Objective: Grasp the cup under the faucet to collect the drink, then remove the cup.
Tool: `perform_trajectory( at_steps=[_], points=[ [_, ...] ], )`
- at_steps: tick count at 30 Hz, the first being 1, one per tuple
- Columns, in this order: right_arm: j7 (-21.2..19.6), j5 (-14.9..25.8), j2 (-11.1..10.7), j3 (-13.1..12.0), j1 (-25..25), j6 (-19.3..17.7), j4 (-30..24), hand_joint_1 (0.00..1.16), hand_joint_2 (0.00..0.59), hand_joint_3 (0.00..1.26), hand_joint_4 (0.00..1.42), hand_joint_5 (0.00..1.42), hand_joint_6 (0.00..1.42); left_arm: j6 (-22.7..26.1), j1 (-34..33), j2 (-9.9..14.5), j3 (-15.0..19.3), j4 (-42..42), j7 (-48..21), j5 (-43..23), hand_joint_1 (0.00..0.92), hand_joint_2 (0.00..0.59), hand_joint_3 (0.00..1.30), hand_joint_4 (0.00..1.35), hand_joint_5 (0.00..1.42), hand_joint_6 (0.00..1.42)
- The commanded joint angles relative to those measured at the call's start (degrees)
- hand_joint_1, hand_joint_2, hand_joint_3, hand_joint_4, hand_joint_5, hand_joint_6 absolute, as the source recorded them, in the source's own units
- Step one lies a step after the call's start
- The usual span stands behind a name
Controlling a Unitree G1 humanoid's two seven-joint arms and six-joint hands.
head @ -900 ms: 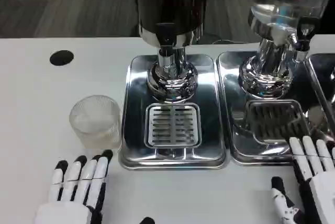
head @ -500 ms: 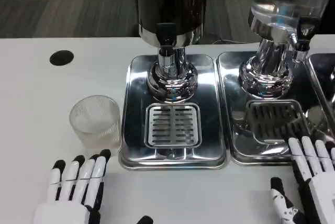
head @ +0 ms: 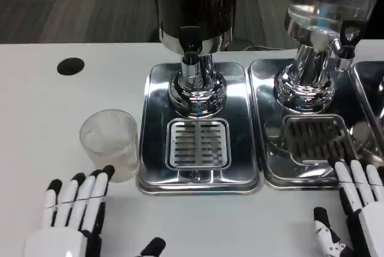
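Standing upright, cup [head: 110, 143] is seen just beside drip tray [head: 150, 125] edge — left hand [head: 69, 218] near, right hand [head: 354, 215] apart; fingers spread, nothing held.

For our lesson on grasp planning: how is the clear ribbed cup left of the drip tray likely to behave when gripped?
The cup looks empty, so probably light. Its ribbed wall may give fingers some purchase. It stands upright, wide for its height, so tipping seems unlikely, though a push could slide it on the smooth white table.

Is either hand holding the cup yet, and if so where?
No. The left hand lies open just short of the cup; the right hand is open too.
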Motion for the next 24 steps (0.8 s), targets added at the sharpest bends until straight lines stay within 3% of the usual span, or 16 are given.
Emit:
perform_trajectory(
  at_steps=[1,4,11,19,24],
  points=[
    [-0.67,0.06,-0.27,-0.96,1.66,0.58,-1.89,0.0,0.426,0.04,0.0,0.0,0.0,-6.61,-0.38,1.24,2.96,-0.43,1.15,-5.3,0.0,0.104,0.14,0.0,0.09,0.01],
    [-0.75,0.46,-0.28,-1.4,2.21,0.32,-2.09,0.0,0.422,0.05,0.0,0.0,0.0,-11.46,-1.76,1.51,5.85,-0.53,-0.06,-10.34,0.0,0.081,0.15,0.0,0.1,0.02],
    [-1.25,1.31,-0.07,-1.33,2.68,-1.22,-1.47,0.0,0.403,0.05,0.0,0.0,0.0,-12.58,-7.43,0.26,10.56,-0.74,-10.62,-20.79,0.0,0.043,0.14,0.0,0.09,0.01],
    [-1.66,0.81,-0.12,-1.45,3.1,-1.4,-1.64,0.0,0.405,0.05,0.0,0.0,0.0,-3.37,-15.47,-1.19,11.6,1.76,-21.32,-20.23,0.0,0.027,0.0,0.0,0.04,0.0],
    [-1.52,0.66,-0.34,-1.47,3.25,-1.48,-1.7,0.0,0.407,0.06,0.0,0.0,0.0,-0.49,-18.0,-2.57,11.33,3.75,-22.77,-19.58,0.0,0.015,0.0,0.0,0.03,0.0]
  ],
)
